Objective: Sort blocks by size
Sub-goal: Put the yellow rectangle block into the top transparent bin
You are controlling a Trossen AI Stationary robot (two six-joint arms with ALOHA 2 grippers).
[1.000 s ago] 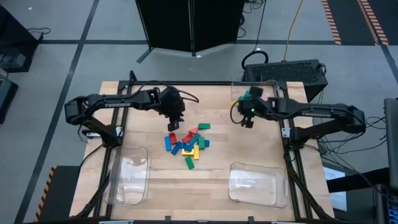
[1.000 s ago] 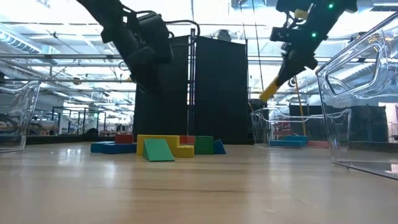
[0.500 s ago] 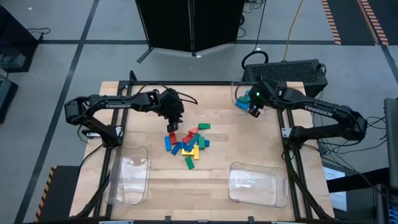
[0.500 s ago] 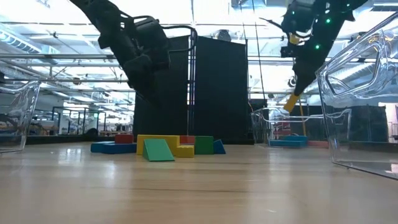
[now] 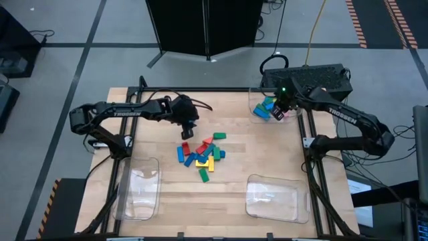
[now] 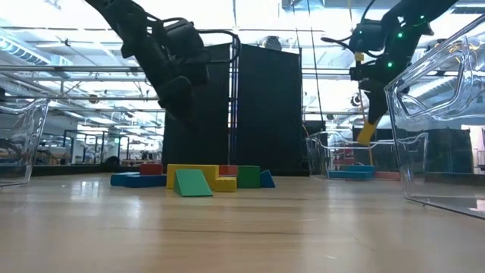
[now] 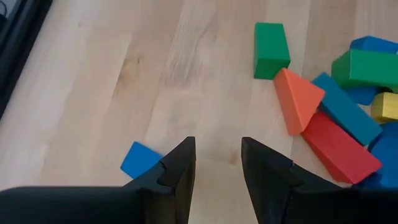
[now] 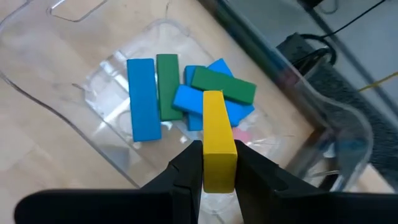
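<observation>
A pile of blocks (image 5: 204,155) in blue, green, red and yellow lies on the table's middle. My left gripper (image 7: 217,168) hangs open above bare wood at the pile's left edge (image 5: 186,131), with nothing between its fingers. A small blue block (image 7: 140,160) lies just beside one finger. My right gripper (image 5: 279,112) is shut on a long yellow block (image 8: 217,137) above the clear tray (image 8: 93,130) at the far right. That tray holds several blue and green blocks (image 8: 186,93). My right gripper pinches the yellow block's two long sides at its upper end (image 8: 219,177) between its two fingers (image 8: 186,168). The fingers slant down from above. The block sticks out past the fingertips, hangs steeply (image 6: 367,133) and is clear of the tray below.
Two more clear trays stand near the table's front edge, one at the left (image 5: 137,191) and one at the right (image 5: 271,197). A black box (image 5: 314,79) sits beyond the far right corner. Bare wood lies between the pile and the trays.
My right gripper has swung toward the table's far right corner with the yellow block, farther over the far right tray. It has rolled on the way, and the block now hangs steeper.
</observation>
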